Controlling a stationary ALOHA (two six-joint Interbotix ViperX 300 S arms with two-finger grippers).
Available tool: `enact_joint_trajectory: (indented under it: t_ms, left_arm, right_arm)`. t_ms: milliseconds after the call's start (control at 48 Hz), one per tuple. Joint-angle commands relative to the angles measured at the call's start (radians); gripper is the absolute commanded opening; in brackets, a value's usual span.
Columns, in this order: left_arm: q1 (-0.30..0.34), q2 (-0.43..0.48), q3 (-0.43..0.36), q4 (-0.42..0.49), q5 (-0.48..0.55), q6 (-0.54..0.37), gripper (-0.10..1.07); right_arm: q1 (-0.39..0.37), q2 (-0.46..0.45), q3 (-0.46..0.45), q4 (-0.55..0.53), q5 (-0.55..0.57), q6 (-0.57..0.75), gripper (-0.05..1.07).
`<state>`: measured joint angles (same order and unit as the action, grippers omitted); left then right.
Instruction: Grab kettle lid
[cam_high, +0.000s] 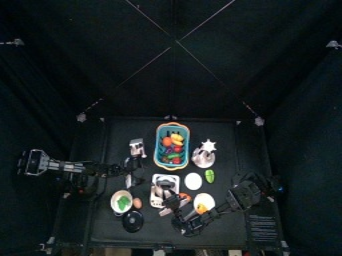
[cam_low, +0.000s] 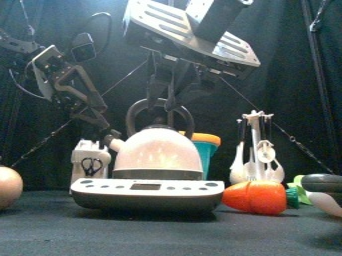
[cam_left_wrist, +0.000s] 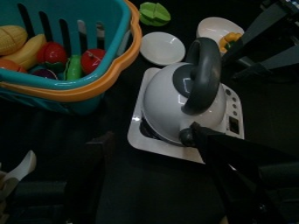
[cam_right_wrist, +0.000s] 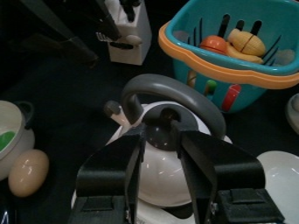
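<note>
A white kettle (cam_low: 155, 152) with a grey arched handle (cam_right_wrist: 176, 92) stands on a flat white base (cam_low: 147, 192) near the table's middle (cam_high: 166, 186). Its lid has a small dark knob (cam_right_wrist: 162, 122) under the handle. My right gripper (cam_right_wrist: 163, 133) reaches at a slant toward the kettle, open, with one jaw on each side of the knob and close to it. In the front view the knob is visible through the handle's arch. My left gripper (cam_left_wrist: 149, 144) hangs open above the table beside the kettle, apart from it, holding nothing.
A teal basket of fruit (cam_right_wrist: 233, 44) stands behind the kettle, with a knife block (cam_low: 90, 160) to its left and a utensil rack (cam_low: 257, 150) to its right. A carrot (cam_low: 257, 197), an egg (cam_low: 7, 187) and a white plate (cam_left_wrist: 160, 45) lie around the base.
</note>
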<state>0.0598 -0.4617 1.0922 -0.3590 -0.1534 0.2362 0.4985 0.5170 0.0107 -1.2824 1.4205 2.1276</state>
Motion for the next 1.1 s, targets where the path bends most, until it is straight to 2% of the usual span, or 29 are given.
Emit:
enact_joint_trajectory:
  t_ms: [0, 375, 667, 896, 1083]
  left_arm:
    - [0.003, -0.002, -0.011, -0.002, -0.009, -0.002, 1.02]
    - [0.003, -0.002, -0.009, -0.002, -0.009, 0.000, 1.02]
    - [0.002, 0.008, -0.020, -0.002, -0.054, -0.003, 1.02]
    - [-0.008, 0.040, -0.023, -0.012, -0.081, -0.003, 1.02]
    - [-0.008, 0.080, -0.035, -0.012, -0.100, 0.000, 1.02]
  right_arm:
    - [-0.017, -0.018, -0.025, 0.006, 0.006, -0.002, 0.71]
    - [-0.034, -0.015, -0.020, 0.037, 0.008, 0.000, 0.72]
    - [-0.034, -0.041, 0.021, 0.058, 0.008, 0.003, 0.83]
    - [-0.038, -0.075, 0.064, 0.058, 0.008, 0.003, 0.84]
    - [-0.051, -0.084, 0.064, 0.058, 0.008, 0.002, 0.84]
